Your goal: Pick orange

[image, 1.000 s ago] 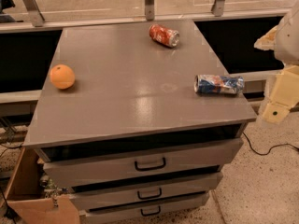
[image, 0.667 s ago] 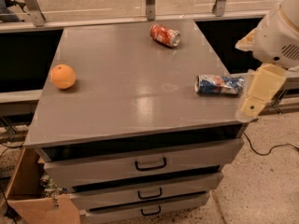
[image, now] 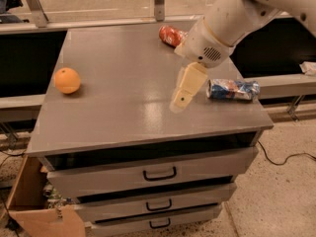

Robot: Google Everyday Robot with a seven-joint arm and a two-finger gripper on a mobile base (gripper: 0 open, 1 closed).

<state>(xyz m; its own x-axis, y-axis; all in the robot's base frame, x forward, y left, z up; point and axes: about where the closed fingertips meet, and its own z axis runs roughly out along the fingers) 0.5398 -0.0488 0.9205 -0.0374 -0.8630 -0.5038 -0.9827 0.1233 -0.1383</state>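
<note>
One orange lies by the desk's left edge; two cans lie apart from it, a red can at the back edge and a blue can near the right. The gripper hangs just left of the blue can, well apart from the orange. Its fingers are apart.

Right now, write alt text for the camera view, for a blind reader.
An orange sits near the left edge of a grey cabinet top, with the gripper over the right half, away from it. A red can lies at the back, a blue can at right.
</note>
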